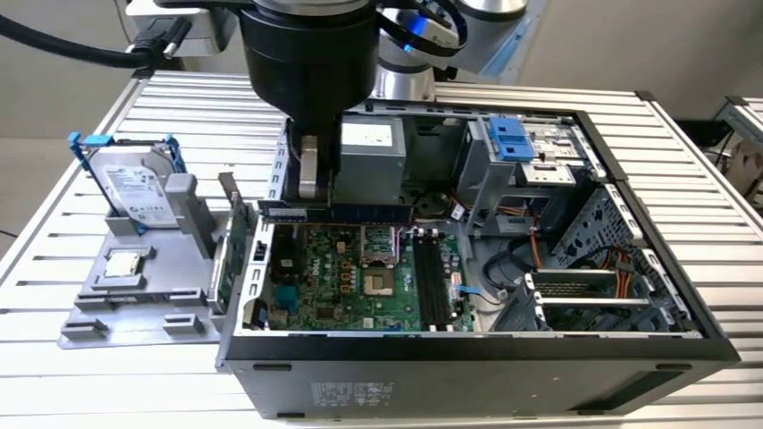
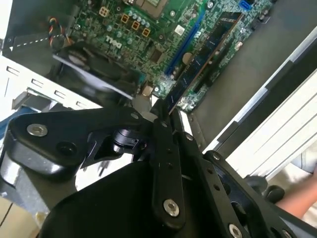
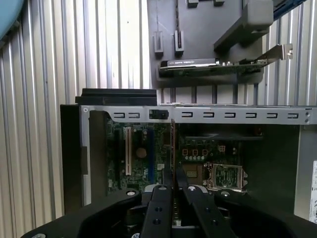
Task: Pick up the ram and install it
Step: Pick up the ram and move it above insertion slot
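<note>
Green-and-dark circuit stick, the ram (image 2: 208, 54): clamped partway along between the closed fingers of the gripper (image 2: 166, 113); its free length reaches out over the motherboard (image 2: 148, 34), running alongside a long blue slot (image 2: 185, 42); whether it touches the board cannot be told.

In the first wrist view the ram (image 3: 173, 144) shows edge-on, a thin upright line rising from the gripper (image 3: 173, 174), with a finger pressed to each side.

In the exterior view the ram (image 1: 357, 213) lies level at the far edge of the motherboard (image 1: 322, 277), crosswise to the black memory slots (image 1: 435, 279), which stand unfilled; the gripper (image 1: 313, 198) hangs just above it under the black arm.

Container one, open computer case (image 1: 477, 344), lying on its side: holds the motherboard, a bare processor socket (image 1: 379, 284), a grey power supply (image 1: 370, 147), a metal drive cage (image 1: 578, 295) and loose cables (image 1: 537, 259).

Container two, grey parts tray (image 1: 120, 313), just beside the case on the exterior view's left: holds a silver hard drive with blue rails (image 1: 129, 183) standing upright, a small square processor chip (image 1: 123, 265) lying flat, and an expansion card (image 1: 235, 234) on edge at the side nearest the case.

Both rest on a slatted aluminium table (image 1: 96, 375).
</note>
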You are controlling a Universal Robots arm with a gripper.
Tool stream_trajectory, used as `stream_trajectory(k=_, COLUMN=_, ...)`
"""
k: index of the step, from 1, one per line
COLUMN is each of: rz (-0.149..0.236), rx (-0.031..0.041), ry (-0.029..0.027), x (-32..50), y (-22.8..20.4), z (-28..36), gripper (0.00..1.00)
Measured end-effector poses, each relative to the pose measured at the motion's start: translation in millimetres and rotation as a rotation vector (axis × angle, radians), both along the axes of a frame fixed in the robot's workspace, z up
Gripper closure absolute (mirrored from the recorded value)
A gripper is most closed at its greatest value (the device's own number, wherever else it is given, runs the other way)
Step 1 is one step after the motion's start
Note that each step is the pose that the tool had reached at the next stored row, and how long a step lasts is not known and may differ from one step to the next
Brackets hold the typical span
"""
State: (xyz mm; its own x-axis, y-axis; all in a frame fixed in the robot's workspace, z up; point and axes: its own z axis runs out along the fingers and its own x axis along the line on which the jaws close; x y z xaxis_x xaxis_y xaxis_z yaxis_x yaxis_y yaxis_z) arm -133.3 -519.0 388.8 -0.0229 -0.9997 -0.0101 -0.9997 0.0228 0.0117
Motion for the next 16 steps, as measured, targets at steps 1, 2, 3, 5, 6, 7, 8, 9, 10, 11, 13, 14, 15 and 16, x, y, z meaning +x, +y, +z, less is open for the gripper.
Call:
stream_trajectory(k=1, rz=0.0, rx=0.0, ry=0.0, x=2.9, y=0.0, z=0.0, gripper=1.0)
stream_trajectory(k=2, rz=0.0, rx=0.0, ry=0.0, x=6.0, y=0.0, z=0.0, gripper=1.0)
stream_trajectory(k=3, rz=0.0, rx=0.0, ry=0.0, x=9.1, y=0.0, z=0.0, gripper=1.0)
stream_trajectory(k=5, rz=0.0, rx=0.0001, ry=-0.0001, x=15.7, y=0.0, z=-0.1, gripper=1.0)
stream_trajectory(k=6, rz=0.0, rx=0.0001, ry=0.0, x=19.1, y=0.0, z=0.0, gripper=1.0)
stream_trajectory(k=7, rz=0.0, rx=0.0, ry=-0.0001, x=22.5, y=0.0, z=0.0, gripper=1.0)
stream_trajectory(k=8, rz=0.0, rx=0.0001, ry=0.0, x=26.1, y=0.0, z=-0.1, gripper=1.0)
stream_trajectory(k=9, rz=0.0, rx=0.0, ry=0.0, x=29.5, y=0.0, z=0.0, gripper=1.0)
stream_trajectory(k=10, rz=0.0, rx=0.0001, ry=-0.0001, x=33.0, y=0.0, z=-0.1, gripper=1.0)
stream_trajectory(k=11, rz=0.0, rx=0.0, ry=0.0, x=36.7, y=0.0, z=0.0, gripper=1.0)
stream_trajectory(k=13, rz=0.0, rx=0.0001, ry=-0.0001, x=43.5, y=0.0, z=0.0, gripper=1.0)
stream_trajectory(k=14, rz=0.0, rx=0.0, ry=0.0, x=47.0, y=0.0, z=0.0, gripper=1.0)
stream_trajectory(k=15, rz=0.0, rx=0.0, ry=0.0, x=50.5, y=0.0, z=0.0, gripper=1.0)
stream_trajectory(k=16, rz=0.0, rx=0.0001, ry=0.0, x=54.0, y=0.0, z=-0.1, gripper=1.0)
